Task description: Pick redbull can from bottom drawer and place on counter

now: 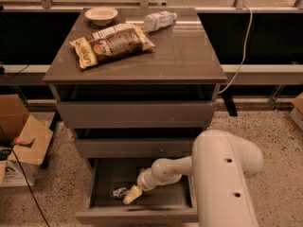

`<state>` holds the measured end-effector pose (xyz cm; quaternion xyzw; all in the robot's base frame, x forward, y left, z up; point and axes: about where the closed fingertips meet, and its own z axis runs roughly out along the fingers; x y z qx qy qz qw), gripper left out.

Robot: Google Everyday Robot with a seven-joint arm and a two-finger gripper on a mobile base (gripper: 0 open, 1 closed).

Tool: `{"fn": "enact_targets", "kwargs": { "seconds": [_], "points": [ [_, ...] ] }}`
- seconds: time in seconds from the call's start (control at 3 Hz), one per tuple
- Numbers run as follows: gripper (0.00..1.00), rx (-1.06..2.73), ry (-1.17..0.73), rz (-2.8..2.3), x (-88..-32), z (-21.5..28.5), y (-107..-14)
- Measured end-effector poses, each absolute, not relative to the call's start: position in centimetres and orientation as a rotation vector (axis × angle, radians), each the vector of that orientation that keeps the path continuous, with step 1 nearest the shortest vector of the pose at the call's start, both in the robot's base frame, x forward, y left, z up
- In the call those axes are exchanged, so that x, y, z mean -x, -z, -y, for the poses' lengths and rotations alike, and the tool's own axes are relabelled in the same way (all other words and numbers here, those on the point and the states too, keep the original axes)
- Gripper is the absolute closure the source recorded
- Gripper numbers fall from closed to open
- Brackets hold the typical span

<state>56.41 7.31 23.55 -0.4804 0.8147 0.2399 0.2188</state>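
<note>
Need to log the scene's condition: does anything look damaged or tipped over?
The can in the open bottom drawer lies on its side and looks crumpled; the pincer is close beside it. On the counter, the plastic bottle lies on its side too.

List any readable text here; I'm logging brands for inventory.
No text reads clearly.
On the snack bag: lettering, too blurred.
On the bottle: white label, unreadable.
On the cardboard box: dark mark, illegible.
On the redbull can, beside the gripper in the bottom drawer: too small.
</note>
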Motion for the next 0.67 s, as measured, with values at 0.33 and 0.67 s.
{"fn": "enact_targets", "kwargs": {
  "seconds": [0.33,0.67],
  "points": [
    [0.0,1.263,-0.731,-2.302,-57.0,-7.7,-19.1],
    [0.08,1.193,-0.8,-2.351,-57.5,-8.6,-15.0]
  ]
}}
